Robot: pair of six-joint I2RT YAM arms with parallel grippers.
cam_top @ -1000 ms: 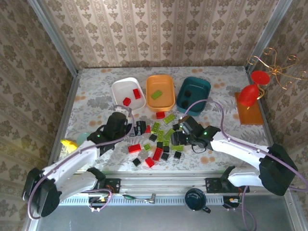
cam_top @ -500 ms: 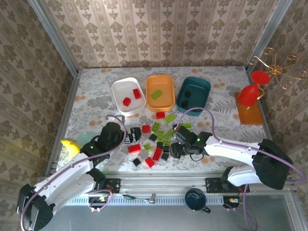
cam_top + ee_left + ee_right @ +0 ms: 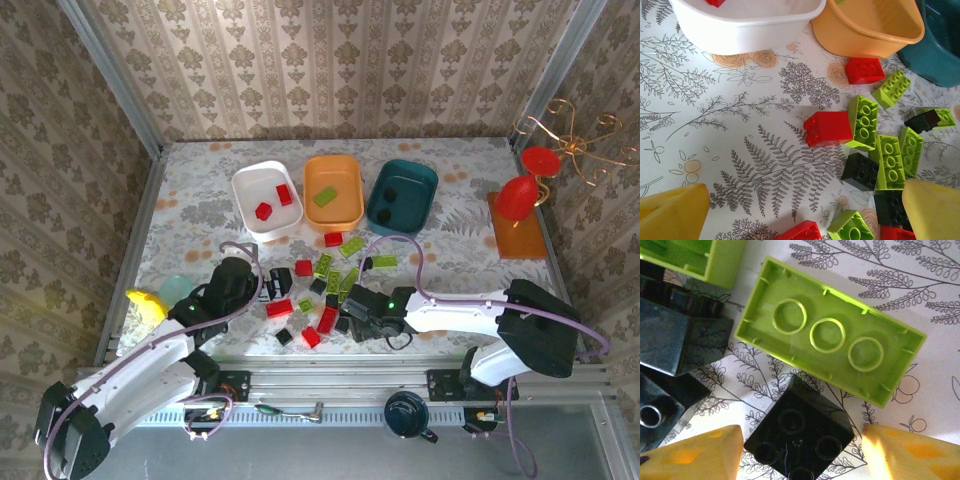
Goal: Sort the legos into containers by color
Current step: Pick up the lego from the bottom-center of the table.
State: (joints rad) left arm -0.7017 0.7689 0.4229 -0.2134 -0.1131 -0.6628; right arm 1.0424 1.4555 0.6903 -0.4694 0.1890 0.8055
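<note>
While the left gripper (image 3: 805, 200) is hanging wide open over the bricks (image 3: 327, 264) in the middle of the top picture, the right gripper (image 3: 800, 442) is reaching around a black brick (image 3: 805, 422). I cannot tell if it is pinching. I think that brick is going to the teal tub (image 3: 429, 178), upper right, because black ones are lying there.

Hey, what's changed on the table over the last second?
The right gripper swept nearer, to the front of the pile; its jaws now straddle a small black brick, not clearly gripping. The left gripper drew back toward its base, jaws wide open. The white tub, orange tub and teal tub hold the same bricks.
</note>
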